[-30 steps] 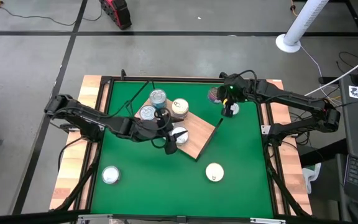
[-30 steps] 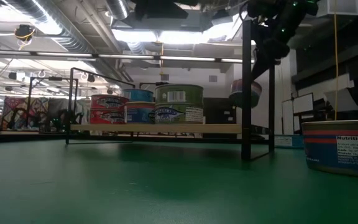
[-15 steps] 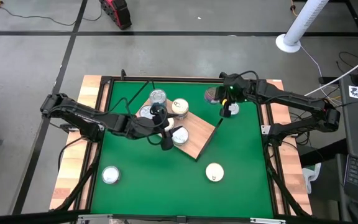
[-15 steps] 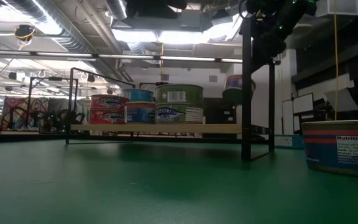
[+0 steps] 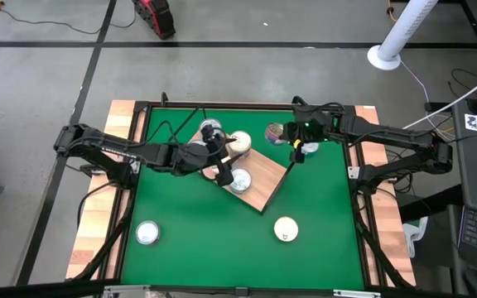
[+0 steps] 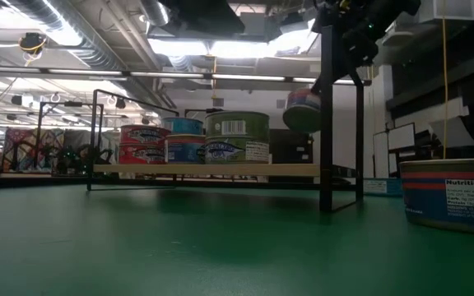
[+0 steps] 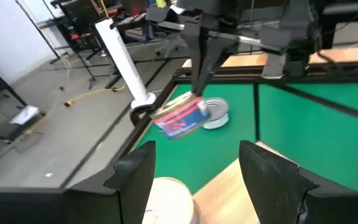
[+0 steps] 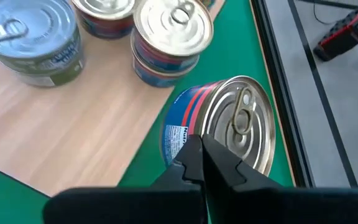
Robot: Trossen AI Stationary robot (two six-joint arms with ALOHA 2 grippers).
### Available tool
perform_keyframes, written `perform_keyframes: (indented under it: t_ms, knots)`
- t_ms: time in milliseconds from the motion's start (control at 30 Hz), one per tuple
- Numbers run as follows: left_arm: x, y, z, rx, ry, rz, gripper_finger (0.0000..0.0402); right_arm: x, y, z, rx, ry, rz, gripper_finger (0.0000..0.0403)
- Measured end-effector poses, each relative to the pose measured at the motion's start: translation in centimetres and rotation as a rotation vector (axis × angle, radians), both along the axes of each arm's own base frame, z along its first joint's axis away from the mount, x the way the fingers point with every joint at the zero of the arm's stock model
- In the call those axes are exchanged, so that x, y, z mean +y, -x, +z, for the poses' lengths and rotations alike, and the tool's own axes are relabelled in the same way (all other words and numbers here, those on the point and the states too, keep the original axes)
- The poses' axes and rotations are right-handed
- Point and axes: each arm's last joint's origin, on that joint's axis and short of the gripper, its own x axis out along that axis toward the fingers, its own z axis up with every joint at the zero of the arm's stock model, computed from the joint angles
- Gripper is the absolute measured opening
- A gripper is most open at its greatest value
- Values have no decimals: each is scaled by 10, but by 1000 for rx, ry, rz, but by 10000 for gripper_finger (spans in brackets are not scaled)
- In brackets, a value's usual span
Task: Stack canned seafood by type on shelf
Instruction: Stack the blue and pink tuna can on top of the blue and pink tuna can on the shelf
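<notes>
My right gripper [image 8: 199,154] is shut on a tin with a blue and red label [image 5: 276,131], which it holds in the air just off the shelf's far-right corner. The low view shows that tin [image 6: 303,109] tilted and above shelf height. My left gripper [image 7: 197,180] is open and hovers over the wood-grain shelf [image 5: 263,175], above a cream-gold lidded tin [image 7: 166,199]. Several tins stand on the shelf by their bases [image 5: 211,128] [image 5: 238,142] [image 5: 240,180]. Another tin [image 5: 305,147] sits on the green mat under my right arm. My right gripper pinches the blue and red tin between its two fingers at the rim where the side label meets the silver lid [image 8: 188,140]. The fingers [image 7: 199,74] come down from above. The tin is lifted clear and hangs tilted below them.
Two loose tins stand on the mat, one near-left [image 5: 146,233] and one near-right [image 5: 286,228]. Dark frame posts [image 6: 327,123] rise at the mat's edges. Pale wooden rails [image 5: 98,215] flank the mat. Open mat lies along the near side.
My right gripper has carried its tin up and toward the table's left, closer to the shelf, and the tin has tipped further. My left gripper has moved over the shelf toward the far edge, away from the tin near the shelf's middle.
</notes>
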Motion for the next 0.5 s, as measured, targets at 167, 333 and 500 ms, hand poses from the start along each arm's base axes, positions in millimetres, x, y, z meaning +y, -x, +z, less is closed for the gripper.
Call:
perform_keyframes:
  t_ms: [167,333,500]
  knots:
    - [8,0,0,19,-30,14,227,4,-4,3,-42,12,19,0]
    - [13,0,0,31,-47,24,227,6,-7,5,-72,20,30,0]
    - [17,0,0,40,-59,33,227,6,-8,7,-93,26,29,0]
